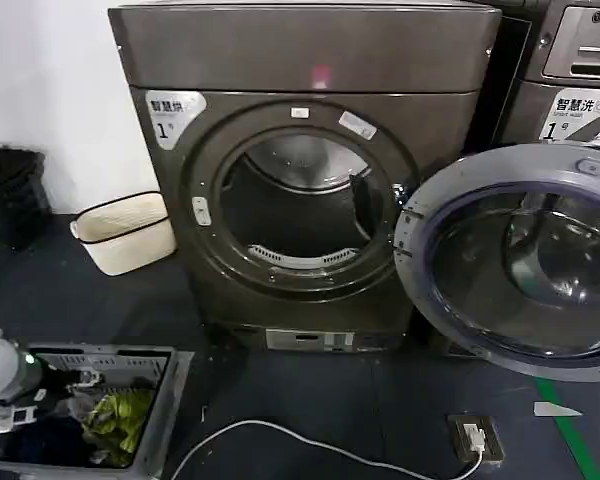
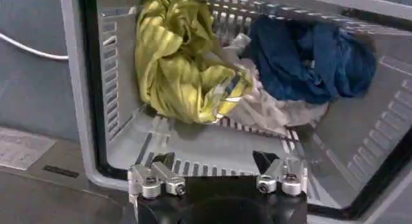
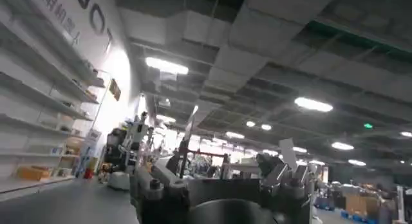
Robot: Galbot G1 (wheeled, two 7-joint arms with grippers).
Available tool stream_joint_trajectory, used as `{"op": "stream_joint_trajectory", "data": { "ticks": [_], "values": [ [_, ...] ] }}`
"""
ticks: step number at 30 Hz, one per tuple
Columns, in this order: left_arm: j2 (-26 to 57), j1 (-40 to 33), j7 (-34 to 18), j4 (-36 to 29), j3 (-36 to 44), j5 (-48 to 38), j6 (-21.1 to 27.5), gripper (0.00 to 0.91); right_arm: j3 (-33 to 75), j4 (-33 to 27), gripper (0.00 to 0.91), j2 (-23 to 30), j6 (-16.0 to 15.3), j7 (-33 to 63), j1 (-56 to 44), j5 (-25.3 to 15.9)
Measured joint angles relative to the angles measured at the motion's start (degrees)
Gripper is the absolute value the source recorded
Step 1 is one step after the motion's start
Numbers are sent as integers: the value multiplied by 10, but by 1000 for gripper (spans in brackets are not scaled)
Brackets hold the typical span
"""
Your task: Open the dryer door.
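Door (image 1: 515, 262) of one dryer (image 1: 300, 170) swung wide open. Two baskets (image 1: 130, 232) seen on dark floor (image 1: 380, 400). Left gripper (image 2: 219, 174) spread open, nothing held, over grey basket (image 2: 84, 116). Right gripper (image 3: 219, 180) aimed at ceiling (image 3: 270, 45); cannot tell if open.

Dim floor, bright ceiling lamps

Ceiling light strips (image 3: 166, 65) glare in the right wrist view; the dryer door (image 1: 515, 262) glass carries soft reflections; the left wrist view is slightly blurred.

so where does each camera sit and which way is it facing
Head view: high on the robot, looking down at the dryer's open chrome-rimmed round door; left arm at the lower left corner.
Left wrist view: on the left arm, over the grey slotted plastic basket; open left gripper shows.
Right wrist view: on the right arm, facing the room's ceiling; right gripper shows.
Shared: head and left wrist views both show the basket.
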Motion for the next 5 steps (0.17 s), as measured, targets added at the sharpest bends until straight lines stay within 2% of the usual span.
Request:
{"op": "stream_joint_trajectory", "data": {
  "ticks": [5],
  "values": [
    [-6,-3,0,0,0,1,0,907,0,-1,907,0,0,0,0,-1]
  ]
}}
